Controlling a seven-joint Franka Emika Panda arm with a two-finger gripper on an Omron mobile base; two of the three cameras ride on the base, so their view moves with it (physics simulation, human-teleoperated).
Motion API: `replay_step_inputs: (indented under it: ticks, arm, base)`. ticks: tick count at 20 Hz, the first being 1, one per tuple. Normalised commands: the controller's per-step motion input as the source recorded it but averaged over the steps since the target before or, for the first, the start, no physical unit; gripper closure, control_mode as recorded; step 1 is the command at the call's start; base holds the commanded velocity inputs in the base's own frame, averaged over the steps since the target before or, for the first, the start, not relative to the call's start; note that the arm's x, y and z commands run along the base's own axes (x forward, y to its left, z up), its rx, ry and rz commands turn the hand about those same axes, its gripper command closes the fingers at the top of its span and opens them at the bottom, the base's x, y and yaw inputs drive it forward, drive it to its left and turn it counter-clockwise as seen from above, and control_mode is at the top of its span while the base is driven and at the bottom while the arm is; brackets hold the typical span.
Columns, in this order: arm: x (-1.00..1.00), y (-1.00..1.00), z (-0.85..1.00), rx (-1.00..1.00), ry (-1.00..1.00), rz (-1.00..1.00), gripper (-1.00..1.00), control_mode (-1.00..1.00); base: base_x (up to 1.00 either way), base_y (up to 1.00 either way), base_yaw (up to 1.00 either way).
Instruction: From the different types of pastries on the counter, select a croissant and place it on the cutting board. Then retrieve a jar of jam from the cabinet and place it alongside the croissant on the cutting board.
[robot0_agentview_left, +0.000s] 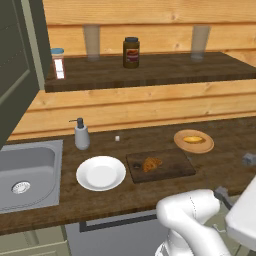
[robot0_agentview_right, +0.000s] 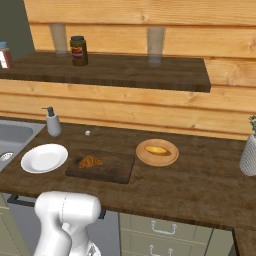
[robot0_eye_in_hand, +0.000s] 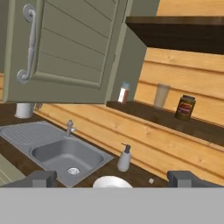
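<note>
On the dark brown wooden cutting board (robot0_agentview_left: 160, 166) lay the golden-brown crescent croissant (robot0_agentview_left: 151, 163); jam remained unfetched; jaws gaped empty before the olive-grey cabinet (robot0_eye_in_hand: 74, 48), its door open.

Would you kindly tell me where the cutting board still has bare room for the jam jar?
The cutting board is bare on its right half, toward the tan plate; the croissant lies left of centre. The board's left edge is crowded, close to the white plate. The counter right of the board is open.
</note>
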Motion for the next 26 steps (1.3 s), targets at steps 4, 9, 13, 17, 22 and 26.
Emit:
replay_step_inputs:
  ticks: [4,9,13,17,22,26]
  arm:
    - [-0.37,0.0,0.0,0.0,-0.02,0.0,-1.0,-1.0]
    - [0.0,0.0,0.0,0.0,0.0,0.0,-1.0,1.0]
    - [0.0,0.0,0.0,0.0,0.0,0.0,-1.0,1.0]
    - [0.0,0.0,0.0,0.0,0.0,0.0,-1.0,1.0]
    - [0.0,0.0,0.0,0.0,0.0,0.0,-1.0,1.0]
    - [0.0,0.0,0.0,0.0,0.0,0.0,-1.0,1.0]
  base:
    - [0.0,0.0,0.0]
    - [0.0,0.0,0.0]
    - [-0.06,0.0,0.0]
    - [-0.61,0.06,0.0]
    - [-0.83,0.03,-0.01]
    - [-0.64,0.48,0.0]
